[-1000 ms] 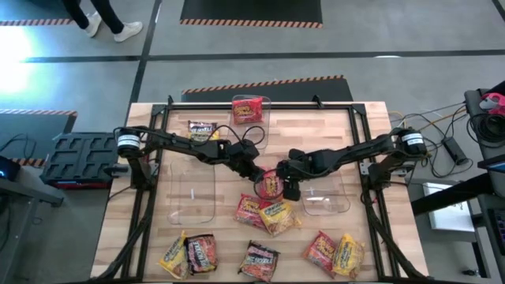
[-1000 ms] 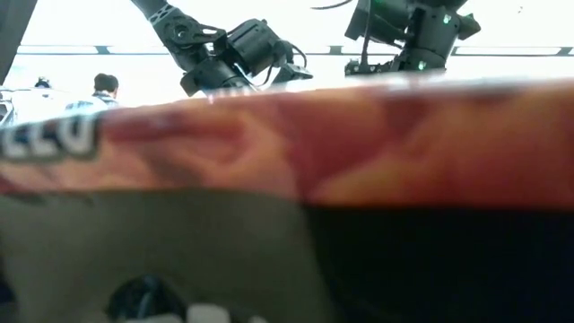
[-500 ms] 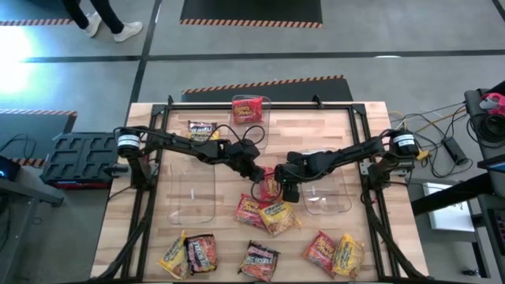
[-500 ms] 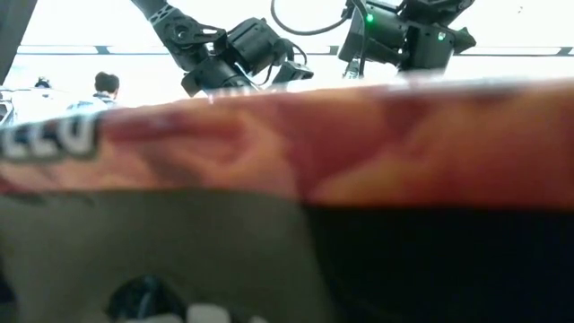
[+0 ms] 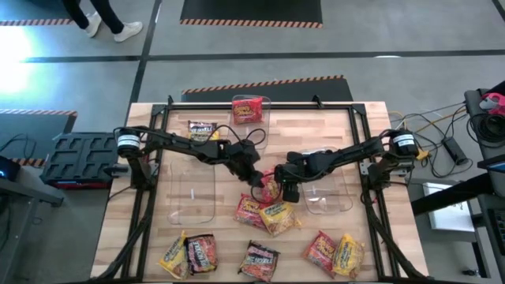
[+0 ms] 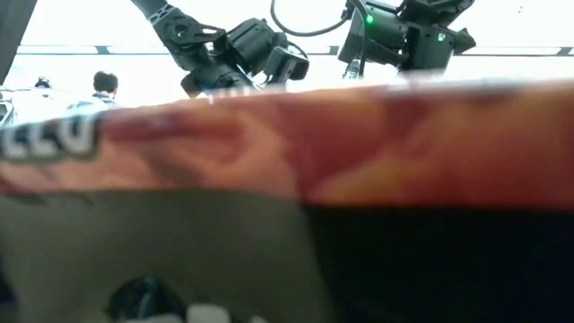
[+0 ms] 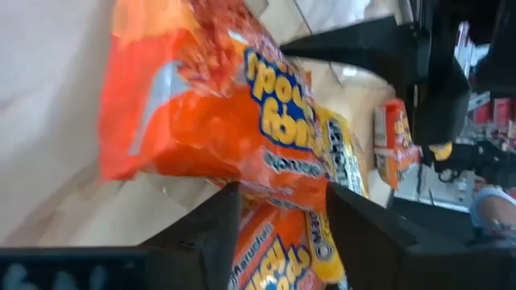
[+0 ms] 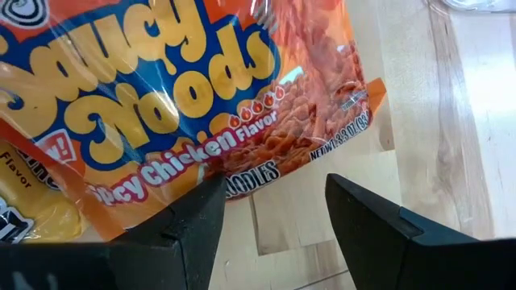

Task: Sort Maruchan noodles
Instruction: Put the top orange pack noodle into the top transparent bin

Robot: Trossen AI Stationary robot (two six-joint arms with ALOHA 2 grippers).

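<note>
Orange-red, crinkly and glossy, the Maruchan packet (image 5: 271, 188) printed "Saucy Noods" in yellow sits at the frame's centre, between the left gripper (image 5: 259, 180) and right gripper (image 5: 286, 189), both with fingers parted near its edges, neither pinching it.

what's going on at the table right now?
Both arms meet mid-table over one red packet. The left gripper and the right gripper flank it, and each wrist view shows it beyond that arm's open fingers. Other packets lie along the near edge, and one red packet sits in the far bin.
</note>
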